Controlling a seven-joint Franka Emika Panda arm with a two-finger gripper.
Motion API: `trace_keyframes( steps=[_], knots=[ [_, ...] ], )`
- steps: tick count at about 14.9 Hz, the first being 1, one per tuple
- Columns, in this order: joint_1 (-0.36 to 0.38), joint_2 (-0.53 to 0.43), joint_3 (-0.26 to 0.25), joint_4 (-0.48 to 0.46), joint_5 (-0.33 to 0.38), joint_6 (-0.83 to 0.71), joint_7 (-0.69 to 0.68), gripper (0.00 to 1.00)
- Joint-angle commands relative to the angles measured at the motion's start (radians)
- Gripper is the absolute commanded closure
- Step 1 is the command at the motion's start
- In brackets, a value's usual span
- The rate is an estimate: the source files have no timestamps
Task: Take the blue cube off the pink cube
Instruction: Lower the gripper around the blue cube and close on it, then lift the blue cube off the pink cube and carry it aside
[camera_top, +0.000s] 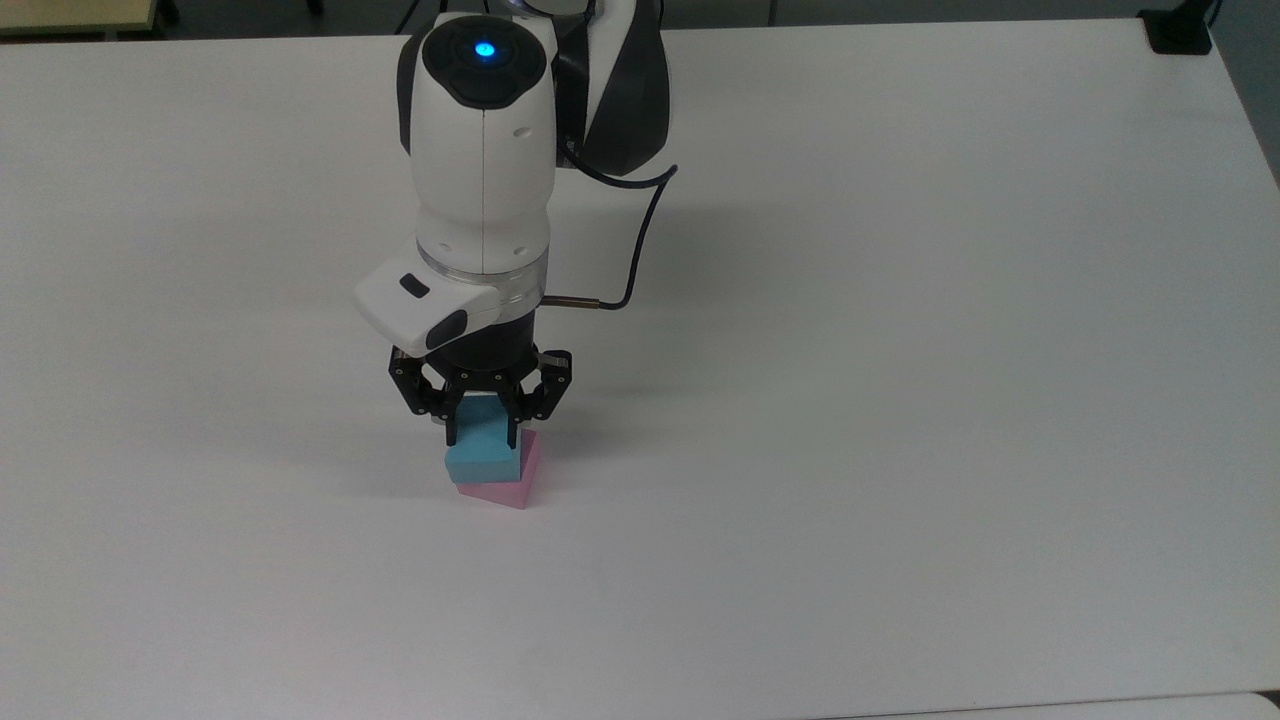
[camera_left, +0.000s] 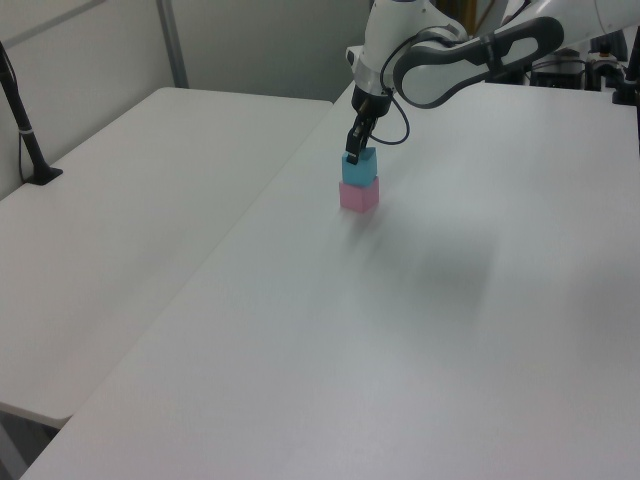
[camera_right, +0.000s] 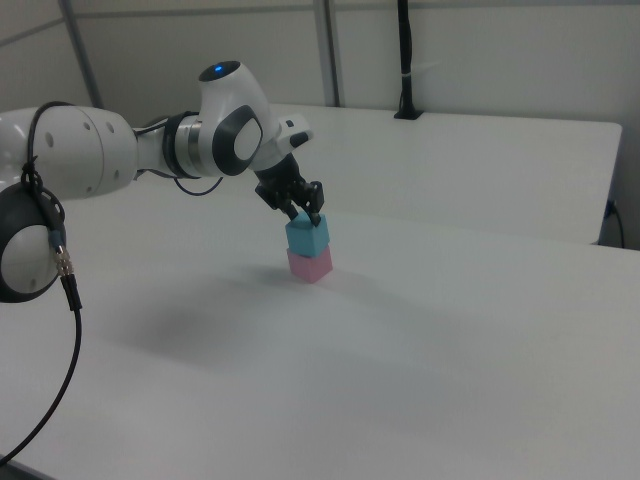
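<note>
Blue cube (camera_top: 483, 450) sitting on pink cube (camera_top: 510, 478) near centre of white surface (camera_top: 900, 400), hand (camera_top: 483, 436) clamped on its upper sides, reaching down from 12 o'clock in the top view

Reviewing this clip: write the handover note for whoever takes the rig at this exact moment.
Gripper: lowered over the stack, fingers closed on either side of the blue cube.
Blue cube: on top of the pink cube, turned a little off square to it.
Pink cube: on the white table.
Done: approach and grasp.
Left: lift the blue cube clear, set it on the table, release.
</note>
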Motion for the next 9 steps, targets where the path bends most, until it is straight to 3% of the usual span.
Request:
trace_keyframes(
  steps=[1, 6, 9],
  knots=[
    [-0.009, -0.037, -0.014, 0.008, -0.025, -0.016, 0.002, 0.69],
    [-0.125, -0.030, -0.068, 0.027, -0.004, -0.010, -0.160, 0.69],
    [-0.217, 0.005, -0.072, 0.030, 0.025, 0.004, -0.269, 0.68]
  ],
)
